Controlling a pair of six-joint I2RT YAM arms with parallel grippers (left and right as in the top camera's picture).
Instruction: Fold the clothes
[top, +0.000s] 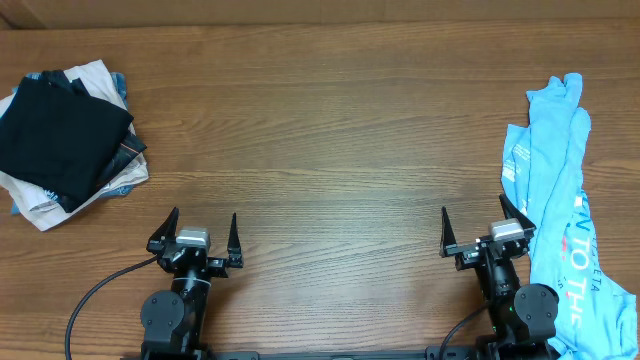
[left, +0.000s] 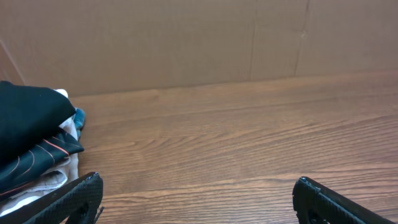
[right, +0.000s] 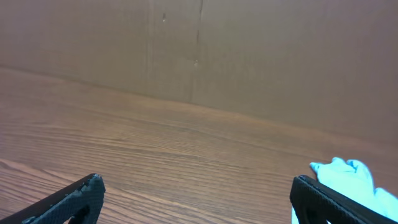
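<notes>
Presently, we are observing the T-shirt (top: 565, 190) lying in a crumpled, elongated heap along the right edge of the table (top: 330, 120), running from the far right towards the near right corner. It is a soft, light sky-blue knit, bunching into long folds, with white and orange-red lettering showing on its near portion.

We are noting that the right gripper (top: 473, 206) is standing just left of the cloth, its two black, tapered fingers spread wide and holding nothing. From overhead its right finger is overlapping the shirt's edge, and we cannot tell whether it is touching. The left gripper (top: 203, 215) is sitting near the front edge, left of centre, jaws fully apart and empty, with a black cable (top: 100, 290) curving away from its base.

At the far left we are recording a stack of folded garments. A black garment (top: 60, 140), matte and roughly square, is lying on top of white and blue garments (top: 35, 210) whose edges are sticking out beneath.

The table is showing a smooth brown wood-grain surface, the grain running left to right. Beyond its far edge, a plain tan panelled wall (left: 186, 43) is closing off the space.
</notes>
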